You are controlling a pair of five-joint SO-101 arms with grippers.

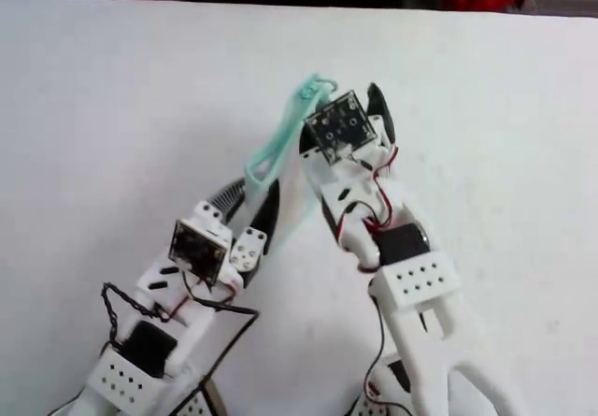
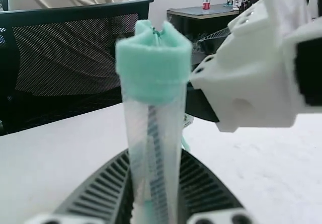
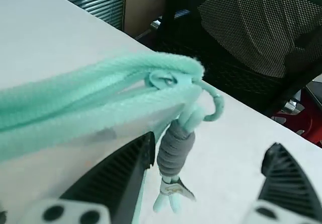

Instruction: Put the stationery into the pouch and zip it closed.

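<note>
Pouch (image 1: 278,145) hangs above mid-table, its 7 o'clock end clamped in the left gripper (image 2: 153,158), while at its 1 o'clock end the right gripper (image 3: 206,158) has its fingers apart with the zip pull (image 3: 173,153) between them, so zipping seems in hand: next they should pinch that pull.

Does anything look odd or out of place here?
The pouch isn't lying flat: the left gripper holds it up on its edge. Its zipper pull dangles free by the open right gripper.
</note>
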